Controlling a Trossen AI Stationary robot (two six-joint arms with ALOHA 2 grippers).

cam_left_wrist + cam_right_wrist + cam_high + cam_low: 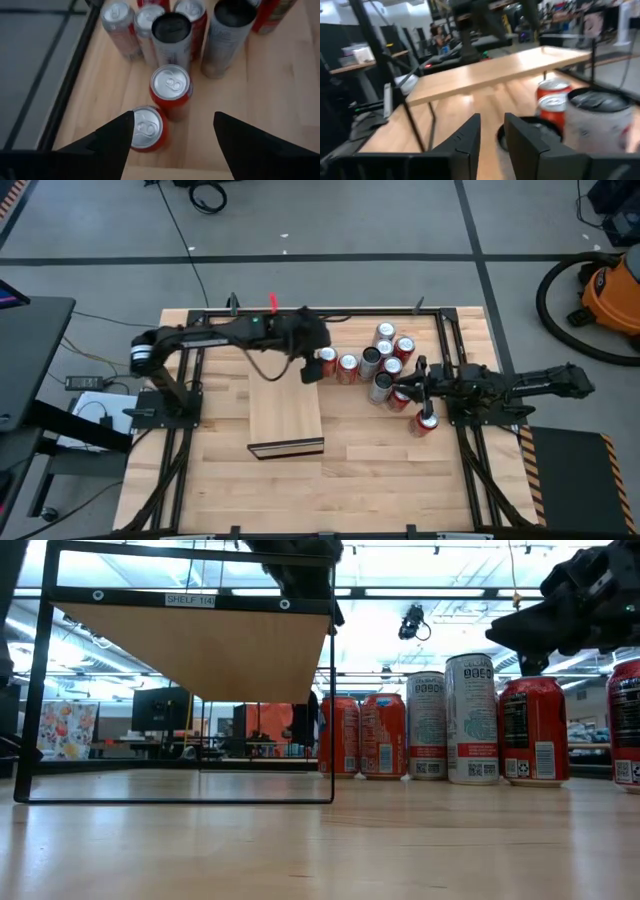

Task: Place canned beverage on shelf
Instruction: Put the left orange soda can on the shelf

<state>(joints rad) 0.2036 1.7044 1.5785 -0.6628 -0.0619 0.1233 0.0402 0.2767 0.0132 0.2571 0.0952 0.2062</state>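
Cans stand clustered at upper centre-right of the table. Left gripper, fingers apart, hangs above the two red cans beside the shelf at centre. Right gripper, fingers nearly together, holds nothing among the cans.

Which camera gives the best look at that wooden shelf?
The high view: it shows most of the shelf from above, a pale slab in a black frame. The low view sees only its underside and a label. The right wrist view shows it slanting across the picture. The left wrist view barely shows it.
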